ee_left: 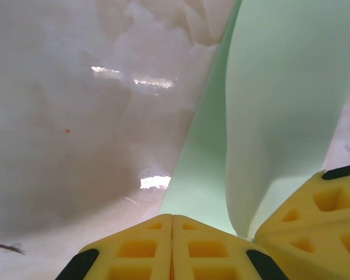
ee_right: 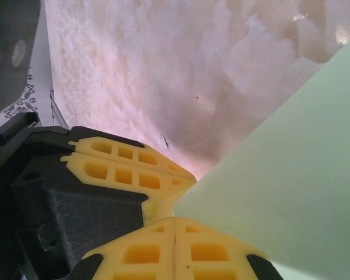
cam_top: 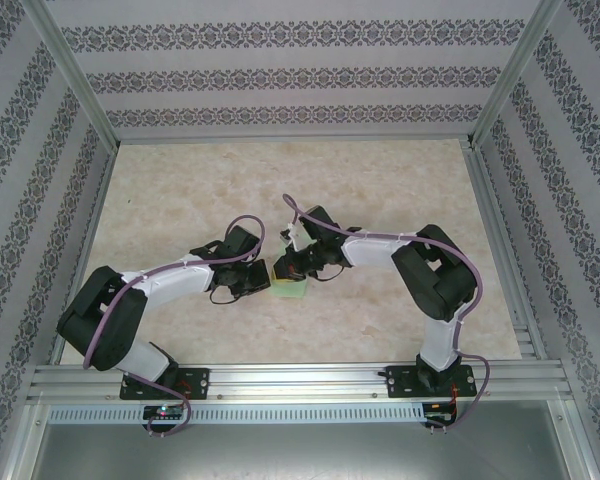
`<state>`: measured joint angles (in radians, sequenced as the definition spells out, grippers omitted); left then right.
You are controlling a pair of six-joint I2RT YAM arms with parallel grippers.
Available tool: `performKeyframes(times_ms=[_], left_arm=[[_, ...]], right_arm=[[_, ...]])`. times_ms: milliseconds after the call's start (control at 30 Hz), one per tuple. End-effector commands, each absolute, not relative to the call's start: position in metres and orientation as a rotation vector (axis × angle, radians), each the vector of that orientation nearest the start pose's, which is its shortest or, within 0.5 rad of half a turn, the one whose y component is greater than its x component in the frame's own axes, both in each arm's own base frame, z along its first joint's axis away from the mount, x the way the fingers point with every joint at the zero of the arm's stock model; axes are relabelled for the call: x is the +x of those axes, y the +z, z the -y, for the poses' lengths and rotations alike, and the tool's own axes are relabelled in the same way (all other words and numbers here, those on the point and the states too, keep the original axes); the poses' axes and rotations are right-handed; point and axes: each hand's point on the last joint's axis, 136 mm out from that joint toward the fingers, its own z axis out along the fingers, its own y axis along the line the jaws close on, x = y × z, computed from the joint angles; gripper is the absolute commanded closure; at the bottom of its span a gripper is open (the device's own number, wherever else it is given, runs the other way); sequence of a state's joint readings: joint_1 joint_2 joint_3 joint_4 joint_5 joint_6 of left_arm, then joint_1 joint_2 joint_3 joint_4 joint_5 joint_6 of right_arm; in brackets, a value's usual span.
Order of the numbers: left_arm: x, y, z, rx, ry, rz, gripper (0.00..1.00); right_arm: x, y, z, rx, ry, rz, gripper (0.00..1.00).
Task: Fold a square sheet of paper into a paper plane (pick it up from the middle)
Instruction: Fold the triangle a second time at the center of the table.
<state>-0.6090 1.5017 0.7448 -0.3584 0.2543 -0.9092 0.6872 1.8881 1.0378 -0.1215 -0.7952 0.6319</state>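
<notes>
The square sheet of paper (cam_top: 292, 291) is pale mint green and lies bunched between the two arms at the table's middle. In the left wrist view the paper (ee_left: 280, 105) rises in a curled flap over a flatter layer. My left gripper (ee_left: 172, 217) has its yellow fingers pressed together at the paper's lower edge, and the right arm's yellow fingers (ee_left: 315, 216) show beside it. In the right wrist view my right gripper (ee_right: 174, 219) is shut at a corner of the paper (ee_right: 291, 175), with the left arm's fingers (ee_right: 128, 166) touching the same edge. From above, the left gripper (cam_top: 268, 277) and right gripper (cam_top: 288, 268) meet tip to tip.
The marbled beige tabletop (cam_top: 380, 190) spreads open behind and to both sides of the arms. Patterned walls and aluminium posts (cam_top: 75, 75) enclose it. A metal rail (cam_top: 300, 378) runs along the near edge.
</notes>
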Motion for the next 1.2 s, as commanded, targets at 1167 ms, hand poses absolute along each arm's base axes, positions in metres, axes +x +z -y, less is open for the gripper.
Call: performKeyframes(times_ms=[1167], left_arm=[[0.276,0.075,0.298,-0.104,-1.125,-2.742,0.90]], right_arm=[[0.284,0.035,-0.293,-0.238,1.145,-2.835,0.96]])
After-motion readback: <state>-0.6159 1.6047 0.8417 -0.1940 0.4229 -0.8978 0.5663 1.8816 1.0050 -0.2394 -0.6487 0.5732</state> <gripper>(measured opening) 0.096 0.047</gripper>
